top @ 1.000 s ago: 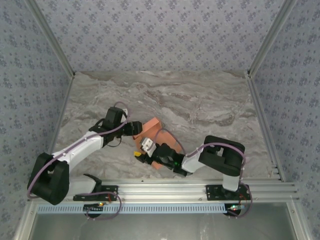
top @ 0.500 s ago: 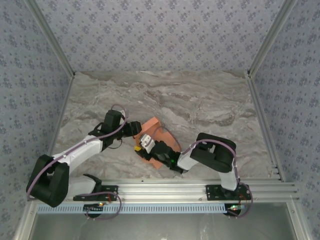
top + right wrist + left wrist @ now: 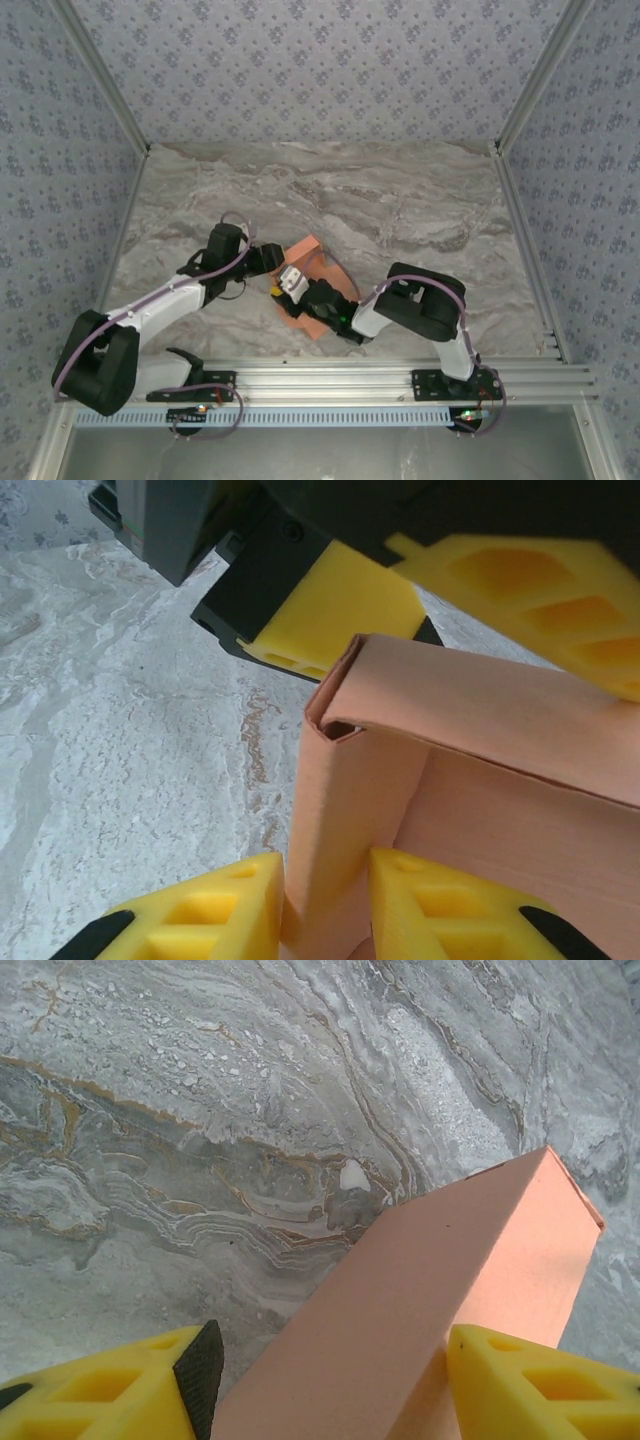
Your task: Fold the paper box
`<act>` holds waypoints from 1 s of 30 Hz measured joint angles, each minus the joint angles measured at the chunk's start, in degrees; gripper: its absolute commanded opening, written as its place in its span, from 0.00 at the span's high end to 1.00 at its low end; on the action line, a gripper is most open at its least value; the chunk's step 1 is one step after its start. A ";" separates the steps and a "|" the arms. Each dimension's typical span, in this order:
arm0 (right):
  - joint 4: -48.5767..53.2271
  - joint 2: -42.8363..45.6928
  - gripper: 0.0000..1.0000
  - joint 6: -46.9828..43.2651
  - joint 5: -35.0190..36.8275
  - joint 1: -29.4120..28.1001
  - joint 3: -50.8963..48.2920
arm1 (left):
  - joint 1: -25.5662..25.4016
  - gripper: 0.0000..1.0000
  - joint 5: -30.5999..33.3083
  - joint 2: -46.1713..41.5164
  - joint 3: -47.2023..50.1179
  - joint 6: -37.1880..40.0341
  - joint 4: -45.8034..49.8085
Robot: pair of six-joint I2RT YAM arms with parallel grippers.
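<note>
The paper box [image 3: 306, 248] is salmon-orange card, partly folded up, lying mid-table between both arms. My left gripper [image 3: 270, 258] reaches it from the left. In the left wrist view its jaws [image 3: 330, 1380] straddle a long box panel [image 3: 450, 1260], and the yellow fingers [image 3: 540, 1380] are still closing on its sides. My right gripper [image 3: 290, 288] comes from the near right. In the right wrist view it [image 3: 325, 880] pinches an upright folded wall of the box [image 3: 345, 800] between both fingers. The left arm's yellow fingers [image 3: 335, 605] show behind the box's top edge.
The marble tabletop [image 3: 400, 210] stretches open behind and to the right of the box. Aluminium rails [image 3: 520, 230] bound the sides and the near edge [image 3: 350, 378]. Patterned walls stand around the work area.
The right gripper has shifted slightly toward the far side and its jaws have closed on the wall. The left jaws narrowed toward the panel. The box shifted slightly.
</note>
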State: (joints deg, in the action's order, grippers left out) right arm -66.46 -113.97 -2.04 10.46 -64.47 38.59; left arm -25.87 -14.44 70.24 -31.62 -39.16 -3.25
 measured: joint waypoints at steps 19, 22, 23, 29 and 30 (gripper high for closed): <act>-2.64 -3.93 0.73 -3.89 -6.45 2.38 3.96 | 0.02 0.45 -2.89 0.22 2.95 -6.16 -6.01; -3.67 -4.94 0.74 -4.02 -8.13 2.93 4.55 | 0.15 0.45 -3.02 0.72 2.95 -7.06 -6.88; -4.04 -5.25 0.74 -4.02 -9.16 3.30 4.72 | 0.24 0.45 -3.06 0.85 2.95 -7.34 -7.15; -5.57 -6.80 0.75 -4.76 -17.16 6.36 5.49 | 0.39 0.45 -3.17 1.81 2.95 -8.52 -8.61; -5.53 -7.04 0.75 -5.09 -18.93 7.08 5.81 | 0.39 0.45 -3.13 2.03 2.95 -8.76 -9.01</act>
State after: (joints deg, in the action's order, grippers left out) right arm -71.99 -121.01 -7.14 -8.47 -57.39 44.40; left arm -25.47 -17.56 72.27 -28.67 -47.92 -12.25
